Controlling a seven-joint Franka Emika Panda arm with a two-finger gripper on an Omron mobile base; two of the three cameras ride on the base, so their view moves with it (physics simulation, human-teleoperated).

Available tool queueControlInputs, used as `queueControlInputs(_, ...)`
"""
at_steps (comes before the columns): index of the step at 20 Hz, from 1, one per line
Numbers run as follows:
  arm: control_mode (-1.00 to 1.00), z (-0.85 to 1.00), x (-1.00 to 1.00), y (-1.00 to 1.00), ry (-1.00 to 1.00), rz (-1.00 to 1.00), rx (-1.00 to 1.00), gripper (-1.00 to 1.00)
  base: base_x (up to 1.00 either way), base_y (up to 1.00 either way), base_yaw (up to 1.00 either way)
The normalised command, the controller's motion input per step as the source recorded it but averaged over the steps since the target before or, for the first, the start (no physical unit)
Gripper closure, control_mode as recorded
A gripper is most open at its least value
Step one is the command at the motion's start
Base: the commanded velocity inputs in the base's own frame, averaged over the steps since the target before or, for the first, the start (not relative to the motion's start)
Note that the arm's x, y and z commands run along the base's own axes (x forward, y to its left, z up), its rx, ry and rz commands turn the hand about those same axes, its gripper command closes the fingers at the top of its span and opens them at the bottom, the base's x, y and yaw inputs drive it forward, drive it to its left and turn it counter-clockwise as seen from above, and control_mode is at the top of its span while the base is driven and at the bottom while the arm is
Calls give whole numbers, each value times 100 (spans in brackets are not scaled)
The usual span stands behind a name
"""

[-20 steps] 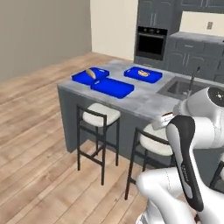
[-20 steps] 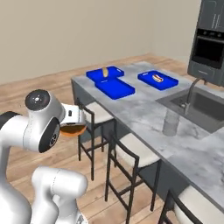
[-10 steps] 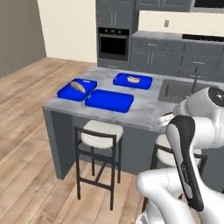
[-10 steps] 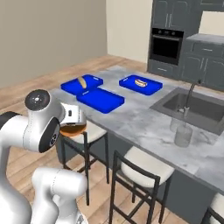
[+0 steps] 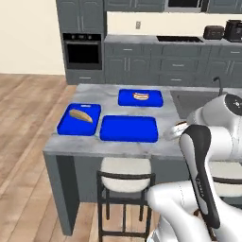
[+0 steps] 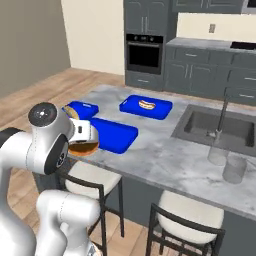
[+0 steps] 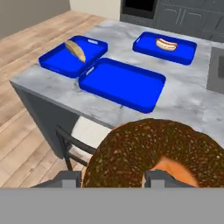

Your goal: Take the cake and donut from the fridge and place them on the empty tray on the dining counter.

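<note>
Three blue trays sit on the dining counter (image 5: 94, 142), and I am carrying the donut (image 7: 153, 153) toward them in my gripper (image 6: 84, 141), whose fingers are clamped on the ring. In the hand view the donut's dark glazed top fills the lower middle of the frame, with an orange-tan patch at its lower right, hanging in the air just short of the counter's near edge rather than over the marble. The empty tray (image 7: 121, 83) lies in the centre of that frame, beyond the donut. The tray with the bread loaf (image 7: 75, 50) is at the upper left and the tray with the hot dog (image 7: 166, 43) at the upper right. In the right base view the donut shows at the left of the frame, tucked against my wrist, just beside the near left corner of the counter. I judge this to be the carrying step for the donut, with the placing not yet done; I cannot see the cake anywhere, and the empty tray holds nothing. My next move, as I judge it, calls for reaching forward over the counter edge until the donut hangs above the bare blue middle of the empty tray, lowering it close to the surface, and only then spreading my fingers.
</note>
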Motion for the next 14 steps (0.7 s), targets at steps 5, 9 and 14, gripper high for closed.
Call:
queueControlInputs(5, 100, 0, 0, 0, 0, 0, 0, 100, 94, 93, -47)
queueControlInputs(9, 100, 0, 0, 0, 0, 0, 0, 100, 89, 87, -45)
queueControlInputs(14, 100, 0, 0, 0, 0, 0, 0, 100, 78, 75, -33)
